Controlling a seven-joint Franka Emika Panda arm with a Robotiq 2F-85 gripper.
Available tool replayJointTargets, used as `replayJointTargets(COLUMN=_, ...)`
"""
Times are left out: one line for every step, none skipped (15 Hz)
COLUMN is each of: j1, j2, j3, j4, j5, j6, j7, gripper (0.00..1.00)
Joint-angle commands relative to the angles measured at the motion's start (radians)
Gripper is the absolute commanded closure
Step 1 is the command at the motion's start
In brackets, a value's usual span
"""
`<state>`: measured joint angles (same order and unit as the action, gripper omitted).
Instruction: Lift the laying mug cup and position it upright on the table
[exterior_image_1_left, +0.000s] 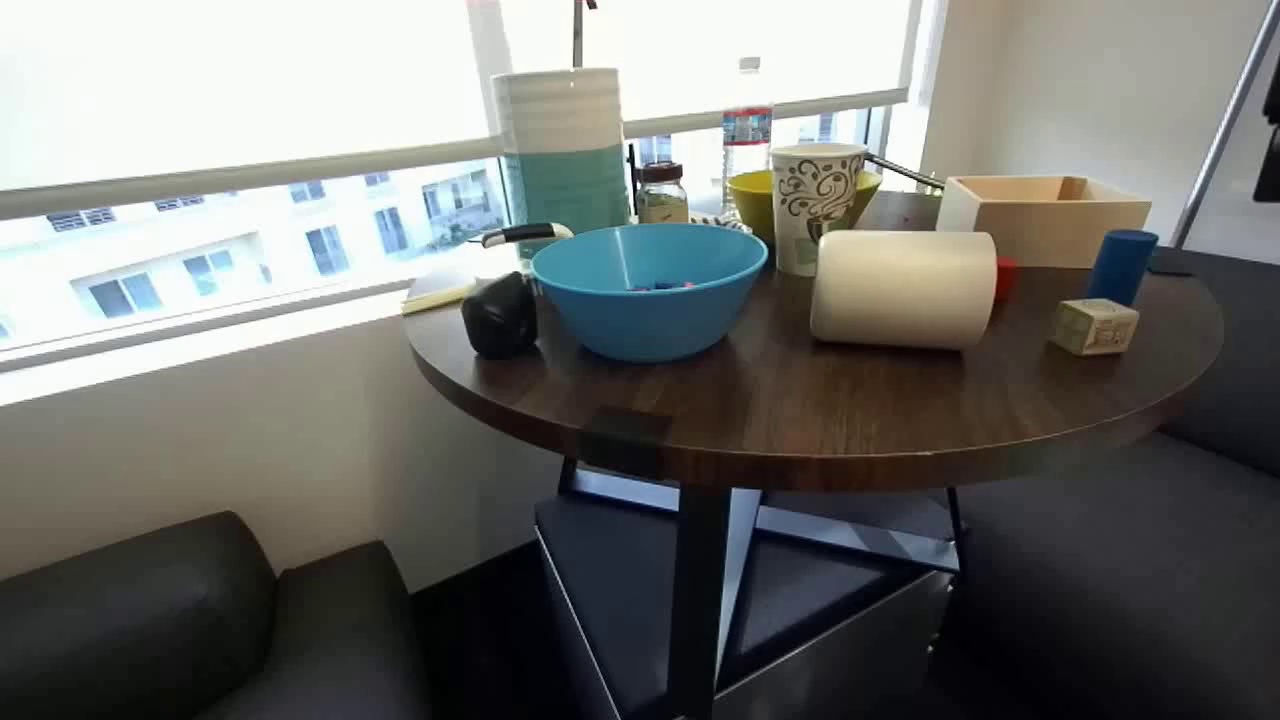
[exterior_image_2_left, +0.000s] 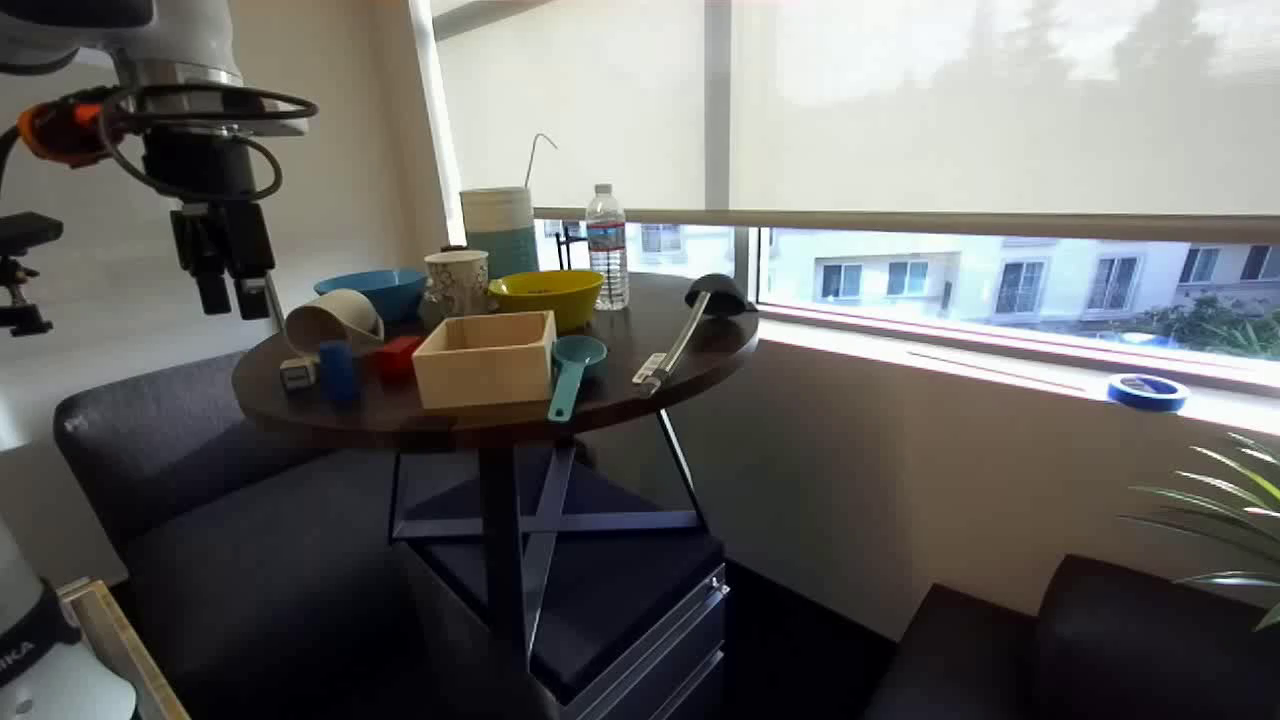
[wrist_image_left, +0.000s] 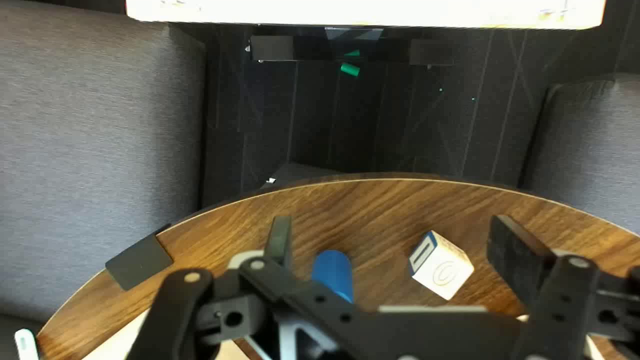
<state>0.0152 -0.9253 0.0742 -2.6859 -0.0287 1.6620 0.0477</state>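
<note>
Grasp not yet made; a quarter turn will be needed

Tabletop (exterior_image_1_left: 800, 410): things bunched toward its far side in an exterior view; near part judged the safer landing spot. Gripper (exterior_image_2_left: 232, 298): pointed down, fingers (wrist_image_left: 517, 252) spread wide, nothing gripped. Blue bowl (exterior_image_1_left: 650, 290): upright, best left unbrushed. Mug cup (exterior_image_1_left: 900, 290): laid on its side, just right of the bowl, apart from the gripper; mouth end not surely told. Finger spread to be checked against its width first; a firm hold advised, as smooth round sides may roll or slip. To be raised well clear before being tipped, then lowered flat on its base. Patterned cup (exterior_image_1_left: 805, 205): just beyond, easily toppled. Small block (exterior_image_1_left: 1095, 327): off to the right, to be passed over high.
</note>
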Motion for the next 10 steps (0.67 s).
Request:
replayJointTargets(j1=0.007, j2=0.001, j3=-0.005, j4=0.002, j5=-0.003, j6=-0.002, j7=0.004, gripper=0.00)
replayJointTargets(j1=0.007, j2=0.001, j3=-0.005, j4=0.002, j5=-0.003, j6=-0.002, j7=0.004, gripper=0.00)
replayJointTargets(j1=0.007, j2=0.001, j3=-0.005, j4=0.002, j5=-0.003, j6=-0.002, j7=0.004, gripper=0.00)
replayJointTargets(j1=0.007, j2=0.001, j3=-0.005, j4=0.002, j5=-0.003, j6=-0.002, j7=0.004, gripper=0.00)
replayJointTargets(j1=0.007, j2=0.001, j3=-0.005, j4=0.002, j5=-0.003, j6=-0.002, j7=0.004, gripper=0.00)
replayJointTargets(j1=0.007, j2=0.001, j3=-0.005, j4=0.002, j5=-0.003, j6=-0.002, j7=0.004, gripper=0.00)
replayJointTargets(j1=0.007, j2=0.001, j3=-0.005, j4=0.002, j5=-0.003, j6=-0.002, j7=0.004, gripper=0.00)
replayJointTargets(j1=0.007, j2=0.001, j3=-0.005, j4=0.002, j5=-0.003, j6=-0.002, j7=0.004, gripper=0.00)
replayJointTargets(j1=0.018, j2=-0.003, j3=-0.012, j4=-0.007, j5=-0.004, j6=0.034, j7=-0.020, gripper=0.00)
replayJointTargets(j1=0.037, j2=-0.003, j3=-0.020, j4=-0.018, j5=0.003, j6=0.072, j7=-0.053, gripper=0.00)
